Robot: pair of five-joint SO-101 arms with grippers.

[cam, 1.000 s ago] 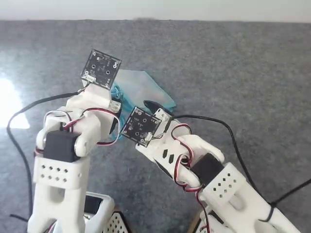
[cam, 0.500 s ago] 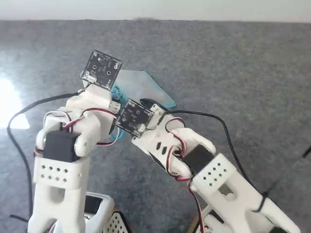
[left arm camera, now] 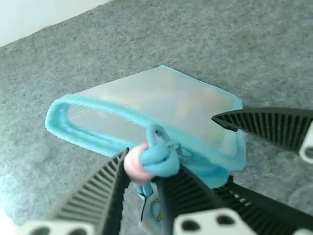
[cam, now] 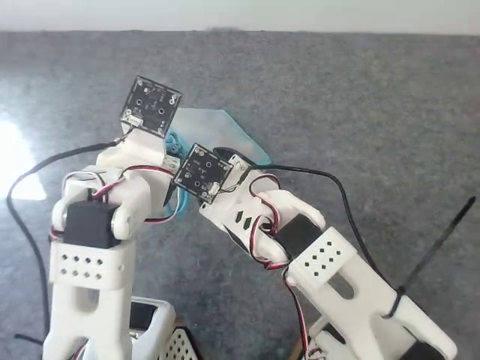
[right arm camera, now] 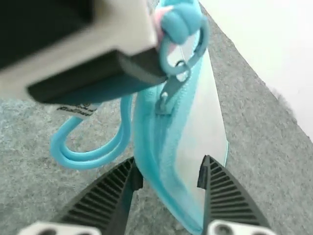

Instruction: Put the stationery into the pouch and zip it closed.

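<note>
A light blue, see-through pouch (left arm camera: 146, 105) hangs above the grey felt, and it also shows between the two arms in the high view (cam: 232, 139). Faint coloured shapes show through its wall. My left gripper (left arm camera: 144, 169) is shut on the pink and blue zipper charm (left arm camera: 149, 159) at the pouch's near end. My right gripper (right arm camera: 168, 169) is open, one finger on each side of the pouch's (right arm camera: 195, 142) end. Its fingers (left arm camera: 266, 125) show beside the pouch's corner in the left wrist view. The charm (right arm camera: 178, 22) hangs from the left gripper's fingers (right arm camera: 98, 73).
A blue cord loop (right arm camera: 93, 152) and a small tag hang from the pouch's end above the felt. Both wrists (cam: 199, 176) crowd together over the pouch's near end. Grey felt (cam: 375, 112) stretches to the right and far side. A black cable (cam: 345, 202) runs beside the right arm.
The right arm has swung left and forward until its wrist sits against the left arm at the pouch. The left wrist has shifted slightly left.
</note>
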